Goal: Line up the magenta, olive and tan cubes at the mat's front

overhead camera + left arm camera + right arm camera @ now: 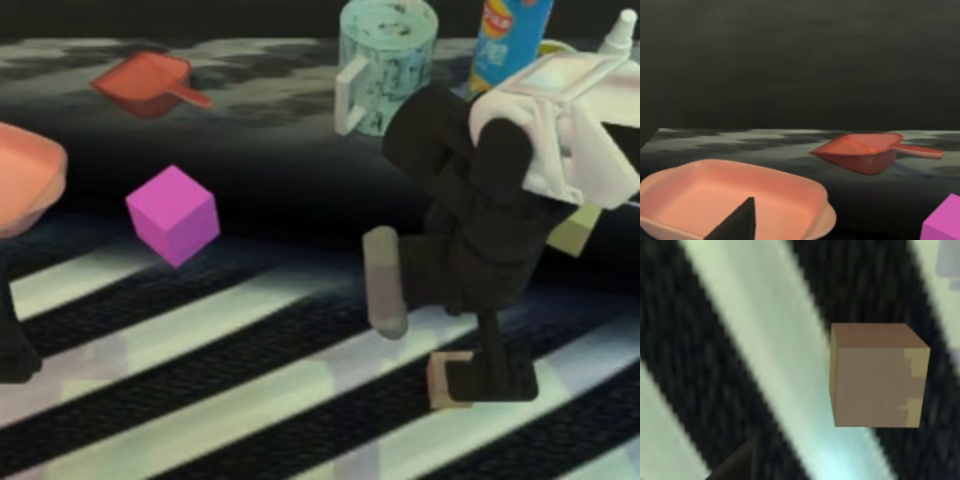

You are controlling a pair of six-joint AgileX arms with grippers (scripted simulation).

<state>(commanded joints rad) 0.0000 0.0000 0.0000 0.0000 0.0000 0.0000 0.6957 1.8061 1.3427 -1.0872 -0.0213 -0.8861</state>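
Observation:
The magenta cube (172, 215) (945, 222) stands at the left of the mat (250, 400), just behind its striped part. At the front right the tan cube (447, 380) (875, 375) rests on a pale stripe. My right gripper (495, 375) hangs open just above it, one dark finger (740, 462) showing apart from the cube. Behind my right arm only a corner of the olive cube (576, 232) shows. At the left edge my left gripper (15, 345) is parked and open, with one finger (740, 222) visible over a dish.
A salmon dish (25, 175) (730, 195) sits at the far left. At the back stand a red scoop (145, 82) (860, 152), a teal mug (385, 65), a blue can (510, 40) and a white bottle (618, 35). A grey rounded bar (385, 285) is beside my right arm.

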